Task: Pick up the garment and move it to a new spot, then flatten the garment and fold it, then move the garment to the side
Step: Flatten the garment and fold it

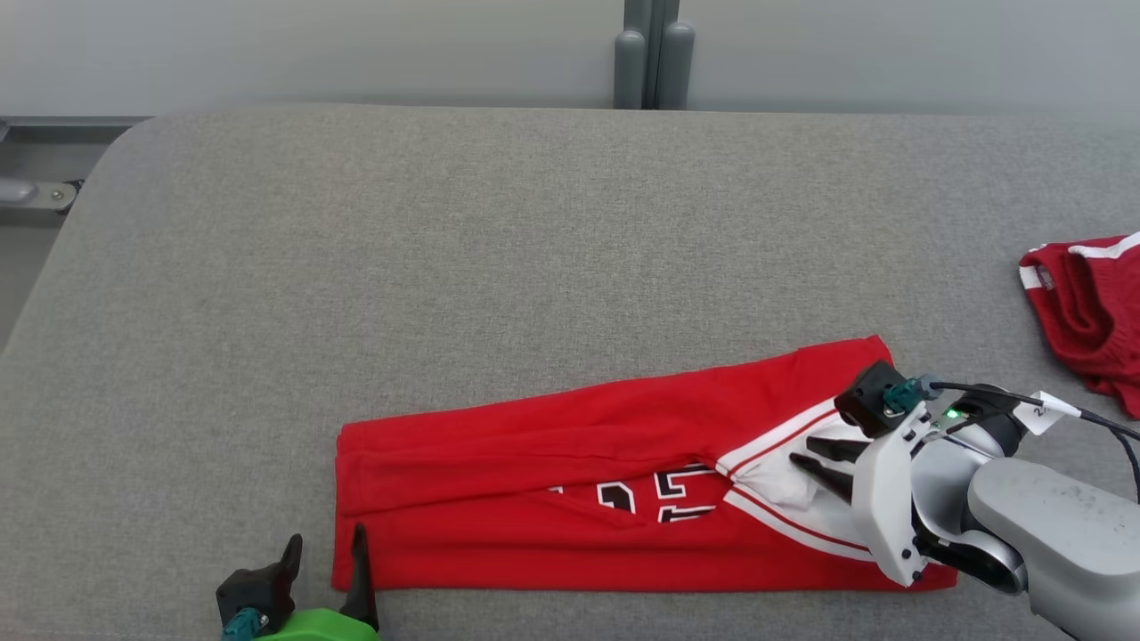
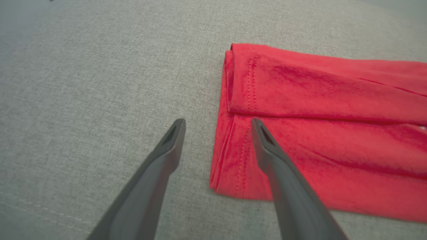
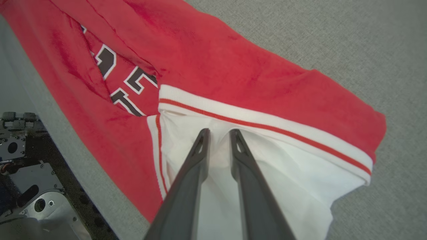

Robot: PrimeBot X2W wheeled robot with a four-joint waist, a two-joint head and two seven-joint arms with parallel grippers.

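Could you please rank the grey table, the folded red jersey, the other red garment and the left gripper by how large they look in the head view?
1. grey table
2. folded red jersey
3. other red garment and left gripper: similar, both cut off by the frame's edge, so unranked.

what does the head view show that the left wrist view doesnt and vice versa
Head view, not left wrist: the right gripper on the white lining, the printed numbers, and a second red garment at far right. Left wrist, not head: hem stitching and stacked fold layers, close up. Both: the red jersey on the grey padded surface, with the open left gripper over its left edge.
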